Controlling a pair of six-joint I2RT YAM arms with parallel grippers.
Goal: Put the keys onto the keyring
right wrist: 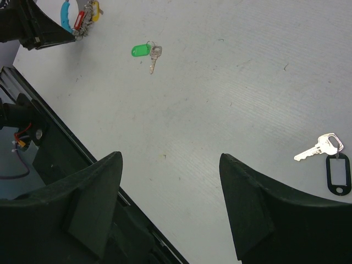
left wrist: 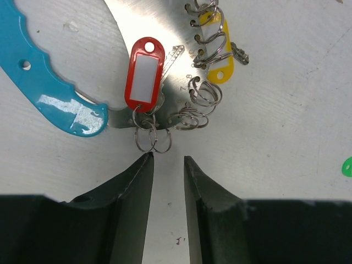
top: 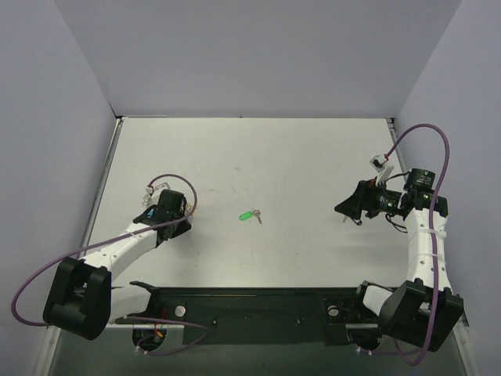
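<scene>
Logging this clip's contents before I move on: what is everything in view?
table: one, white, under everything
green-tagged key: one, silver with a bright green tag, lying free near the middle
black-tagged key: one, silver with a black-rimmed tag, right side
keyring: one, flat silvery metal with small wire rings and a blue handle, left side
keyring tags: two, red tag, yellow tag
left gripper: one, black, narrowly open, empty, just short of the keyring
right gripper: one, black, wide open, empty
</scene>
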